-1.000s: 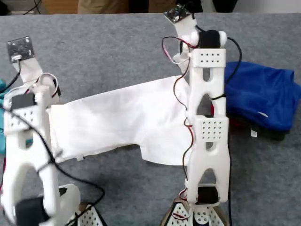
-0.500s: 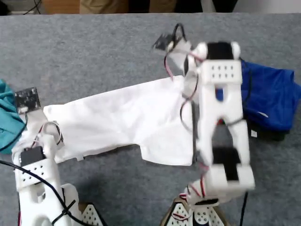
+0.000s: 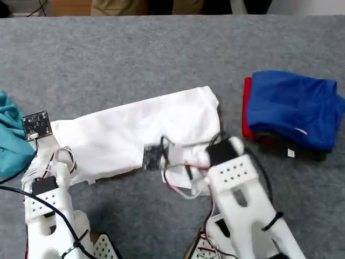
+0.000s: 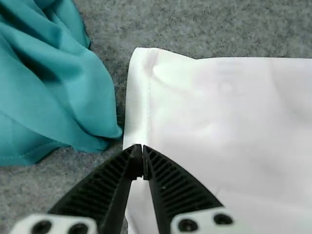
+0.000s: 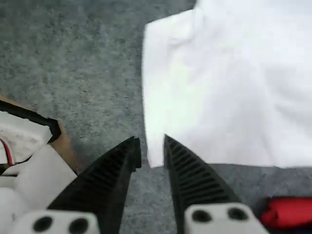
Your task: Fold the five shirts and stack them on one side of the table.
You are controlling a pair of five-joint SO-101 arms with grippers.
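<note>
Stack [image 3: 291, 108] – blue-topped – near white shirt [image 3: 135, 135]

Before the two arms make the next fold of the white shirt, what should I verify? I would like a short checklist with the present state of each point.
1. White shirt lies spread on the table: ok.
2. Left hand is shut at the shirt's edge; cloth pinched: cannot tell.
3. Right hand grips the near corner: not ok, it is open above it.
4. Teal shirt clear of the white edge: not ok, right beside it.
5. Stack, blue shirt on red shirt, apart from the white shirt: ok.
</note>
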